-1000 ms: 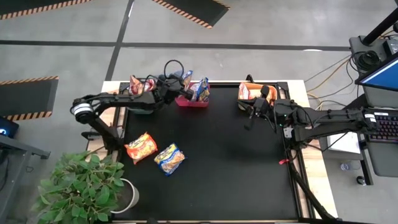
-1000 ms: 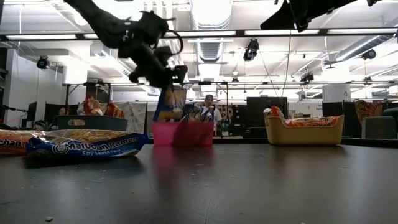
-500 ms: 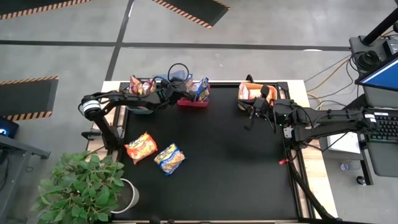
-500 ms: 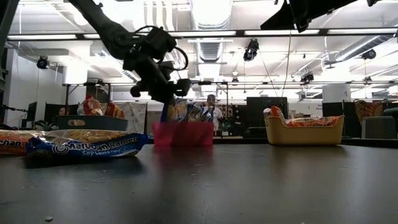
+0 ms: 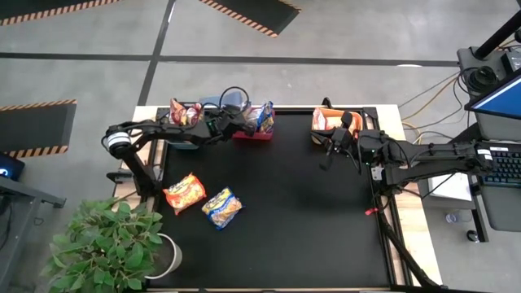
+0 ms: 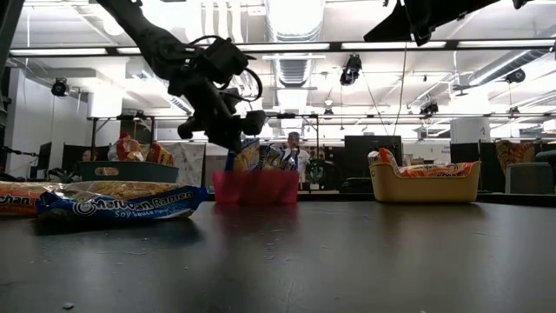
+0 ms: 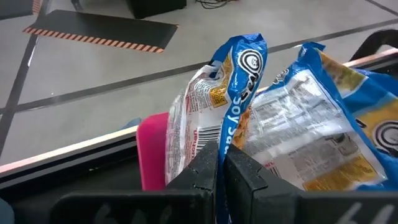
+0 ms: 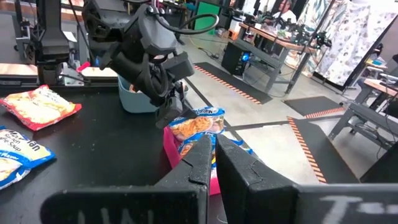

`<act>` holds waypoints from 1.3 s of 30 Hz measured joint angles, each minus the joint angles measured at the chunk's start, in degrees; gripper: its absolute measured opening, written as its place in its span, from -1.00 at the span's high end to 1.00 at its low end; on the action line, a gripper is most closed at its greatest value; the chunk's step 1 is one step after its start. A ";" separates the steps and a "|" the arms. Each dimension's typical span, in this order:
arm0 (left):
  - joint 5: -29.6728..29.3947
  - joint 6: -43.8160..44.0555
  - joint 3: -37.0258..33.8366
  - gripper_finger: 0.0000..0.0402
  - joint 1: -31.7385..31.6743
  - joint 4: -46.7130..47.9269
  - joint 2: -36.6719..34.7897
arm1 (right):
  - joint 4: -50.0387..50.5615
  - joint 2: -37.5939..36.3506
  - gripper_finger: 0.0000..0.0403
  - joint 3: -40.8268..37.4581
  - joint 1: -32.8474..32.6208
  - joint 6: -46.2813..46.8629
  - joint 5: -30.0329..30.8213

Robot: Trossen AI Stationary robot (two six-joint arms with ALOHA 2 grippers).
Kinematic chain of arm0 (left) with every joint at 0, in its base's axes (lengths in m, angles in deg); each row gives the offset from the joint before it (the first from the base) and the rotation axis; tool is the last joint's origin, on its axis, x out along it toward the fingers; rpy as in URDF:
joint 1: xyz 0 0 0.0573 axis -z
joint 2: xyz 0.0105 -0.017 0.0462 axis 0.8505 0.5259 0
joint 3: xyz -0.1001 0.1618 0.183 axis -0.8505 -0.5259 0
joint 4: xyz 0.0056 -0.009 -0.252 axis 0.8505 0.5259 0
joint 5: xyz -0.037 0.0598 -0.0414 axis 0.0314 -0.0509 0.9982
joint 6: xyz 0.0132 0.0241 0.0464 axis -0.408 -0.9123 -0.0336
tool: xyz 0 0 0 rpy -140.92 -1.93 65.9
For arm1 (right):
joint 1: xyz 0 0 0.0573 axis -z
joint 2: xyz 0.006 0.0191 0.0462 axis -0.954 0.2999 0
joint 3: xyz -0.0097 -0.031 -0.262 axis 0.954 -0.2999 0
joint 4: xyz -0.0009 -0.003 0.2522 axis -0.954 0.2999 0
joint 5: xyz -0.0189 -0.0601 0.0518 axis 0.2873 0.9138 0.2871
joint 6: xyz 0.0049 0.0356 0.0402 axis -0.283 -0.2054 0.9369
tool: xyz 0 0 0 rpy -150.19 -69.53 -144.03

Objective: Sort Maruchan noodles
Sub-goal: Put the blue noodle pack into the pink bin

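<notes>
Reaching over the red bin at the upper middle of the high view, the left pincer sits just above the bin's left end. In the left wrist view its two dark fingers are pressed together with the edge of a blue-and-yellow packet standing between them, so it looks clenched on that packet, which stands upright in the red bin; a second blue-and-yellow packet leans just beside it in the same bin.

The right pincer hangs toward the upper right of the high view, just below the orange bin; in the right wrist view its fingers are nearly touching and grasp nothing.

Two noodle packets lie flat on the black table at the lower left of the high view: a red-orange packet and, just to its right, a blue-and-yellow soy sauce packet. They lie close together, and whether they touch cannot be told. In the low view they show at the left edge.

The grey bin at the upper left holds orange packets, and the orange bin also holds orange packets.

A potted plant stands off the table's lower left corner.
</notes>
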 joint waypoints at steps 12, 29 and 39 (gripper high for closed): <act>-0.01 -3.80 1.74 0.80 0.37 0.69 -2.06 | 0.02 0.00 0.94 0.03 0.00 -0.11 0.00; -3.17 -18.19 14.92 0.57 -5.10 2.98 9.66 | 0.12 0.02 0.94 0.07 0.00 -0.13 0.01; -3.69 -14.87 17.00 0.57 -7.26 8.76 13.14 | 0.44 0.02 0.94 0.07 0.00 -0.11 0.00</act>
